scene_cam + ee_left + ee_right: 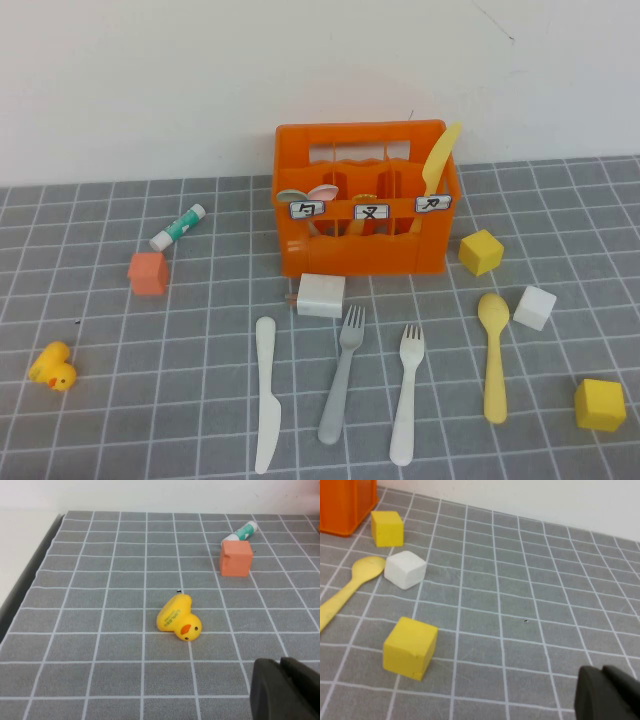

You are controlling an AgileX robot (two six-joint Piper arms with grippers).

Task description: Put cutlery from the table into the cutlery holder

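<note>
The orange cutlery holder [360, 200] stands at the back centre of the tiled table [150, 400]. A yellow utensil [440, 155] sticks out of its right compartment. In front of it lie a white knife [265, 395], a grey fork [342, 375], a white fork [407, 395] and a yellow spoon [493, 355]. The spoon [350, 587] and a corner of the holder [345, 502] also show in the right wrist view. Neither arm shows in the high view. My left gripper [281, 666] is shut and empty above the table near a yellow duck. My right gripper [603, 671] is shut and empty over bare tiles.
A white block [321, 295] lies against the holder's front. Yellow cubes [481, 251] [599, 404] and a white cube [534, 307] sit around the spoon. At the left are an orange cube [148, 272], a white and green tube [178, 227] and the duck [53, 366].
</note>
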